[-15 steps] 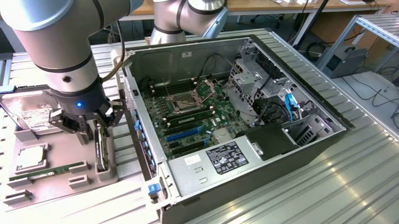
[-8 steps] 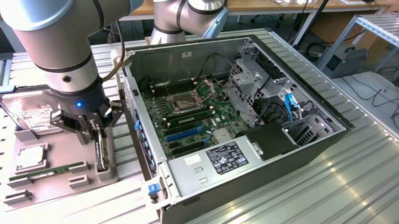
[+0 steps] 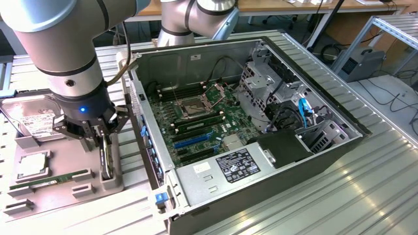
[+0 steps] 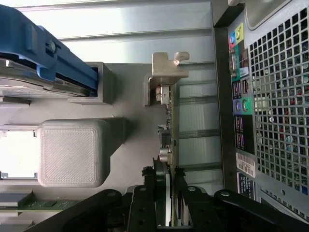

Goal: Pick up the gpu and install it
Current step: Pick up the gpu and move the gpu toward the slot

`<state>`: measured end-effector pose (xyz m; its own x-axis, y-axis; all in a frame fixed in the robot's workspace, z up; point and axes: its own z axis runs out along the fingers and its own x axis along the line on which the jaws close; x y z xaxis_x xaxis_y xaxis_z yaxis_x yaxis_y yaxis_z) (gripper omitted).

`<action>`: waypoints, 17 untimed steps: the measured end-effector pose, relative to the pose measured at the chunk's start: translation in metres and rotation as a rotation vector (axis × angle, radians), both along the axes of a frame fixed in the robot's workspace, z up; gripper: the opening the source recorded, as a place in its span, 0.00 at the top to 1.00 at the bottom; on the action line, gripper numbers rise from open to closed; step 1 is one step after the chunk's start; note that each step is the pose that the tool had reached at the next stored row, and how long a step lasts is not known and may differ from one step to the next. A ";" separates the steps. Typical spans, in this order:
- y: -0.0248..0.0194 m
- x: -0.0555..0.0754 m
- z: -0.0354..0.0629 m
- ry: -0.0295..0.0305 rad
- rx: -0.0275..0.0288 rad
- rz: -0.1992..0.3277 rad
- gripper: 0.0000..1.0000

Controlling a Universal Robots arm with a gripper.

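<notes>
Gripper (image 4: 166,186) clamped on gpu (image 4: 172,116), card standing edgewise in gray holder (image 4: 128,87).

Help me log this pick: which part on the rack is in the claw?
The gpu, the card standing on edge in the claw; hard drive and memory stick stand on edge too, processor lies flat.

I have my gripper (image 3: 101,142) down over the grey tray (image 3: 68,154). Its fingers sit on either side of the graphics card (image 3: 104,164), which stands on edge along the tray's side nearest the open computer case (image 3: 294,186). A hard drive (image 3: 29,120) and a green memory stick (image 3: 49,180) sit on the tray too.
</notes>
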<state>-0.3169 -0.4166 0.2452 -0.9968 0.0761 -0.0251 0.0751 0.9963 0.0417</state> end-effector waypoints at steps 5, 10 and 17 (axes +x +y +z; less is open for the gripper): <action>0.0000 0.000 0.0027 0.0004 -0.0003 0.000 0.73; 0.0000 0.000 0.0061 0.0004 -0.0003 0.000 0.73; 0.0008 0.000 0.0141 0.0004 -0.0012 0.000 0.73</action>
